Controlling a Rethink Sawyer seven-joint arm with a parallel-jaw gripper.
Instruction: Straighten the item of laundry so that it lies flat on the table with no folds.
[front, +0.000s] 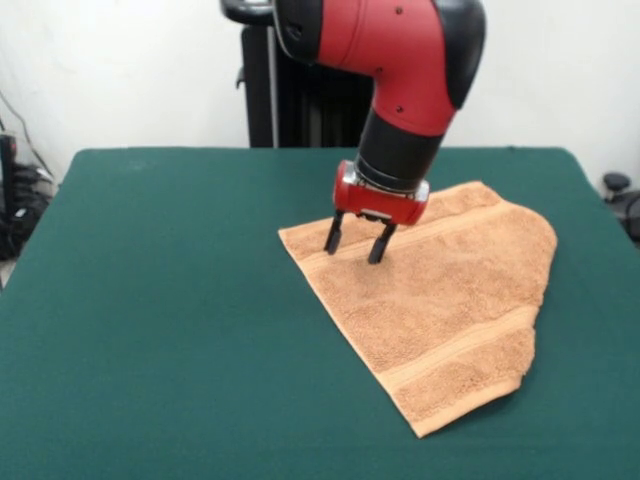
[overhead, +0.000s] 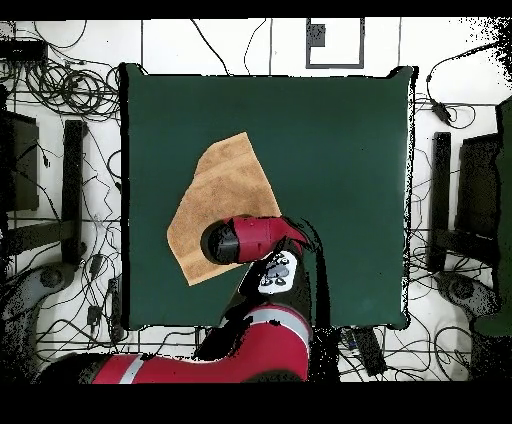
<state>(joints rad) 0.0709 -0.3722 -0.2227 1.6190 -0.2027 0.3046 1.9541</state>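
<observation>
The item of laundry (front: 450, 300) is a light-orange terry towel with ribbed bands, lying on the right half of the green table (front: 160, 300). It lies mostly spread, with an uneven outline on its right side and its near right edge slightly curled. My gripper (front: 358, 242) hangs over the towel's far left corner, its two black fingers (front: 333, 235) apart and empty, tips at or just above the cloth. In the overhead view the towel (overhead: 220, 195) lies left of centre, and the arm (overhead: 250, 240) covers its lower right part and hides the gripper.
The table's left half in the front view is bare green cloth. The robot's black pedestal (front: 300, 100) stands behind the far edge. Cables and stands (overhead: 60, 200) surround the table on the floor.
</observation>
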